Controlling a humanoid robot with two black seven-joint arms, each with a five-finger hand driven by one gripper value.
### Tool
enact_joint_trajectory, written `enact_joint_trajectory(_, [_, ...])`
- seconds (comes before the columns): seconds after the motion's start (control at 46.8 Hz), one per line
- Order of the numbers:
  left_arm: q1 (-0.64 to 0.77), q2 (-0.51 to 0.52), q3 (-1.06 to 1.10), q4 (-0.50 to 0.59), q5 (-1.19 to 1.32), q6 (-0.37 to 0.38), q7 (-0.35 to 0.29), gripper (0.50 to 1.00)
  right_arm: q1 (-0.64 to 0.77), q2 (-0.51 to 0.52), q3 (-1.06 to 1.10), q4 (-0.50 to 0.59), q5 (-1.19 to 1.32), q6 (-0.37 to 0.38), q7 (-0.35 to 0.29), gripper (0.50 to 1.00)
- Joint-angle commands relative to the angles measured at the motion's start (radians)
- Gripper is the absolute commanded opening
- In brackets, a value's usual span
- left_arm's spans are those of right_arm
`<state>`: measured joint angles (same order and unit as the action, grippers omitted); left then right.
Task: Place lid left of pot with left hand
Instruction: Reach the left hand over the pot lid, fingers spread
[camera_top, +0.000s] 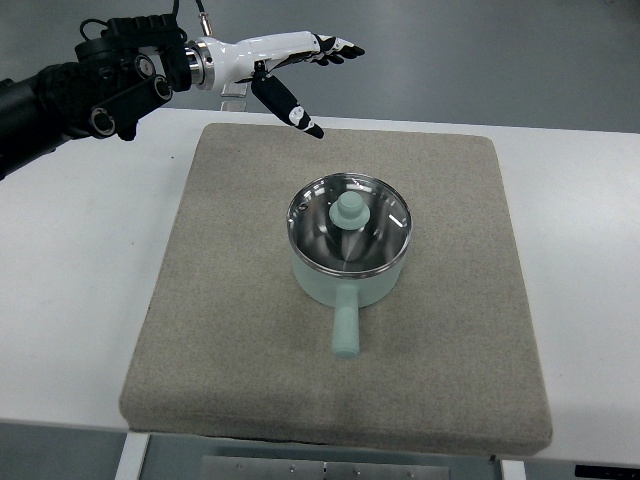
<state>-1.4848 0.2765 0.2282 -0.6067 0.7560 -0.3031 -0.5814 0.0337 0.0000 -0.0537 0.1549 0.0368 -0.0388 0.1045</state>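
Note:
A pale green pot (347, 282) stands in the middle of the mat, its handle pointing toward the near edge. A glass lid (350, 224) with a pale green knob (349, 208) sits closed on the pot. My left hand (310, 75) hovers above the mat's far edge, up and left of the pot, well apart from the lid. Its fingers are stretched out to the right and its thumb hangs down; it holds nothing. The black forearm enters from the upper left.
The pot rests on a square grey-brown mat (230, 330) laid on a white table (80, 280). Bare mat lies to the left of the pot. A grey floor shows beyond the table's far edge.

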Motion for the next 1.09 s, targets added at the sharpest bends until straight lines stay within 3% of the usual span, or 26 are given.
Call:
enact_joint_trajectory(0.0, [-0.037,0.033,-0.003,-0.083,0.087,-0.028,-0.026,0.994,0.000,0.000,0.000,0.000,0.000,0.000,0.000,0.924])
enact_joint_trajectory(0.192, [-0.077,0.053,-0.012,-0.145,0.272,-0.027,-0.029,0.992,0.000,0.000,0.000,0.000,0.000,0.000,0.000,0.924])
enact_joint_trajectory(1.069, [-0.175,0.090,-0.004,-0.381,0.686,-0.030,-0.029,0.994,0.000,0.000,0.000,0.000,0.000,0.000,0.000,0.924])
